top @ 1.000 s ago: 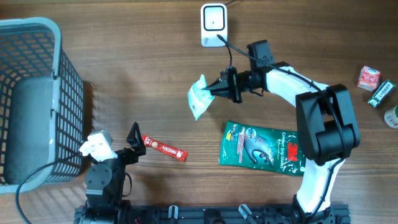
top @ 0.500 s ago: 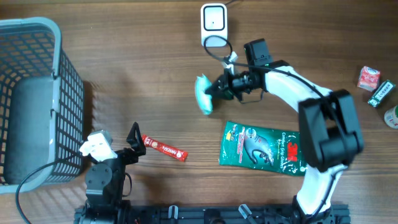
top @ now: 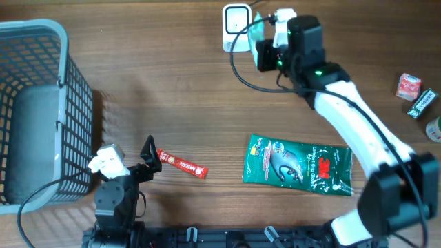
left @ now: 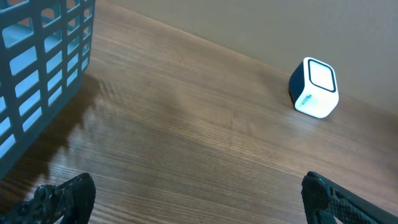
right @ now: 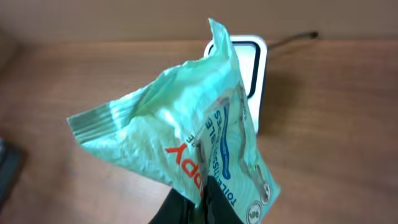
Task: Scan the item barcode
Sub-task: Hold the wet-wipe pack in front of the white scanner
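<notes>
- In the overhead view, the barcode scanner (top: pixel 236 27) stands at 12 o'clock, close to the table's far edge, with its cable looping off toward 3 o'clock.
- The right gripper (right: pixel 200 200) is pinched narrow on the lower corner of a crumpled mint-green wipes packet (right: pixel 180 140), which it holds up right in front of the scanner's window.
- From overhead only a green sliver of the packet shows beside the wrist, so we cannot tell whether it touches the scanner or hangs just short of it.
- The left gripper (top: pixel 148 157) sits at 7 o'clock with its fingers spread wide and nothing between them.
- The grey basket (top: pixel 65 48) fills the 9 to 10 o'clock side, its wall just beside the left arm.
- The widest open wood runs through the middle of the table (top: pixel 158 89), between basket and scanner.
- By our count there is one scanner, one basket and one mint packet.
- One red stick sachet (top: pixel 182 164) lies just at 3 o'clock of the left gripper.
- One large green 3M pack (top: pixel 298 164) lies flat at 5 o'clock.
- Three small items (top: pixel 417 100) are bunched at the 3 o'clock edge.
</notes>
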Motion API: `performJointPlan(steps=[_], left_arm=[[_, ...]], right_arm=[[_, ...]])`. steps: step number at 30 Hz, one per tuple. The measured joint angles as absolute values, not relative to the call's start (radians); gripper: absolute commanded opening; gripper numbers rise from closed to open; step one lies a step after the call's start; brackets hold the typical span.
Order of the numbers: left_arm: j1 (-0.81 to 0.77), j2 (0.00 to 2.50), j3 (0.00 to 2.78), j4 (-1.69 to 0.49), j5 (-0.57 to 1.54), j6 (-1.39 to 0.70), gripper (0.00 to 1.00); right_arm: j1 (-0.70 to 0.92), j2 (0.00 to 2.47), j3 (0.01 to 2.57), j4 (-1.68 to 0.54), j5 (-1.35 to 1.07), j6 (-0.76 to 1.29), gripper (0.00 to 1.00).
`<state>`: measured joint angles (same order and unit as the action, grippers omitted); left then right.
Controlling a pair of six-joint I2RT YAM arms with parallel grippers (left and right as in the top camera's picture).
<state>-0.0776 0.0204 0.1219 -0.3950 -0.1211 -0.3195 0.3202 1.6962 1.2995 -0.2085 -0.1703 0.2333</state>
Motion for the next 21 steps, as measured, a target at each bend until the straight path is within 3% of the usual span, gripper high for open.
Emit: performJointPlan(steps=[5,13,21], left_arm=[[-0.078,0.020,0.122,-0.395,-0.121,-0.319,1.00],[-0.078,0.020,0.122,-0.395,-0.121,-0.319,1.00],[-0.078,0.020,0.122,-0.395,-0.121,-0.319,1.00]], right_arm=[[0.347,1.935,1.445,-0.091,-0.107,0.210,0.05],[0.445,2.308,1.896,-0.162,0.073,0.126,0.05],[0.446,2.355,1.953,-0.180,0.187,0.110,0.05]])
